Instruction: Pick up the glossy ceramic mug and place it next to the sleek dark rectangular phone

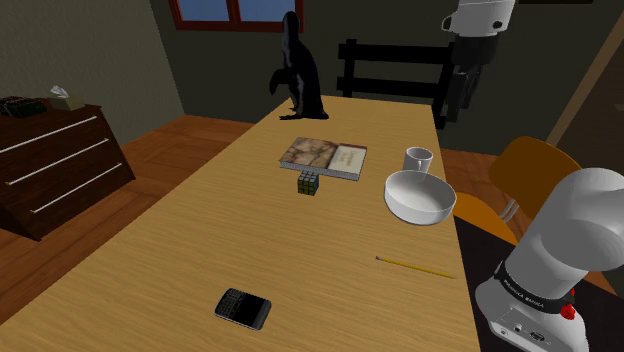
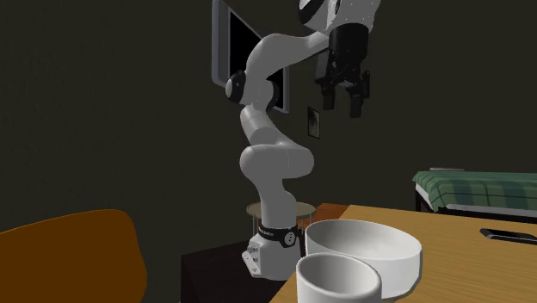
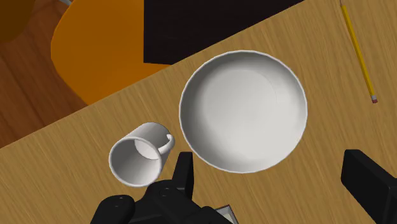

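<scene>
Wooden table [image 1: 200,260] bears white mug [image 1: 418,159] beside bowl [image 1: 420,197], hand [image 2: 344,105] high above, fingers [image 3: 369,188] apart.

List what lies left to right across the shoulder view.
dresser → phone → book → bowl. Left out: the cube overlaps the book, and the mug and pencil overlap the bowl.

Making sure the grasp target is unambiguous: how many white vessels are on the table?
2. The white mug stands upright near the table's edge; the white bowl sits close beside it, on the pencil's side. None appears hidden.
</scene>
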You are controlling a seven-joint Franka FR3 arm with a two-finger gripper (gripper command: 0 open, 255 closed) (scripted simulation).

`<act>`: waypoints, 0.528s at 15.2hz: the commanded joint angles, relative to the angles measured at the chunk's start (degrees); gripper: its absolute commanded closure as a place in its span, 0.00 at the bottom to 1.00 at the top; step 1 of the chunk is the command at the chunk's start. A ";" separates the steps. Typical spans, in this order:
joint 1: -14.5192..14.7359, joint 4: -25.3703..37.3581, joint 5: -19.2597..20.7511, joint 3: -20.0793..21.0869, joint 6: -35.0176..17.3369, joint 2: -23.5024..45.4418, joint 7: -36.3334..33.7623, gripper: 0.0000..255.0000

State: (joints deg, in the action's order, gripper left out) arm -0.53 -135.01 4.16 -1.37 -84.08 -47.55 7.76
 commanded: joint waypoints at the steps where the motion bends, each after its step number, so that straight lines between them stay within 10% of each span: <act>1: 0.00 0.00 0.00 0.00 0.00 0.00 0.00 0.00; 8: -1.50 -2.70 3.64 -7.57 -9.81 8.35 7.32 0.00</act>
State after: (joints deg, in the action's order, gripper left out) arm -1.60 -137.50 7.00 -7.44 -92.68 -40.25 13.48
